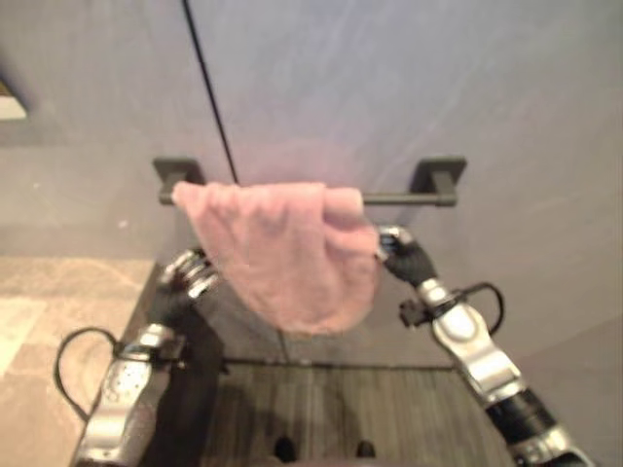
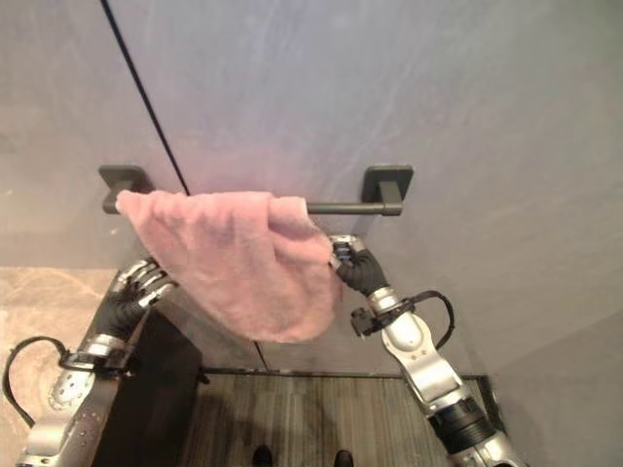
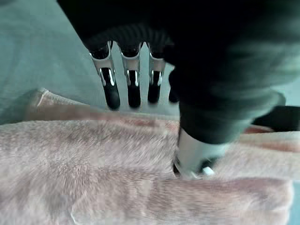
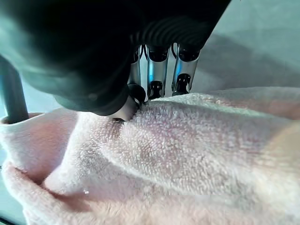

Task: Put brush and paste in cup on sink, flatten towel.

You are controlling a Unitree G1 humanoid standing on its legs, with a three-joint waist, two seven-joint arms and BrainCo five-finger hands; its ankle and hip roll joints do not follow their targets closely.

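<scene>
A pink towel (image 1: 282, 253) hangs bunched over the dark towel bar (image 1: 399, 198) on the grey wall, sagging to a rounded lower edge. My left hand (image 1: 185, 277) is at the towel's lower left edge. In the left wrist view its fingers (image 3: 133, 79) reach straight past the cloth toward the wall, and its thumb (image 3: 197, 154) rests on the towel's front. My right hand (image 2: 355, 265) is at the towel's right edge just below the bar. There its fingers (image 4: 183, 70) curl down onto the towel (image 4: 187, 150) and pinch a fold against the thumb.
The bar sits on two dark brackets (image 2: 387, 183). A black seam (image 1: 209, 88) runs down the wall behind the towel. A dark box (image 2: 156, 389) stands under my left arm. Below is a ribbed dark mat (image 1: 331, 409), with beige tile floor (image 1: 58, 302) at the left.
</scene>
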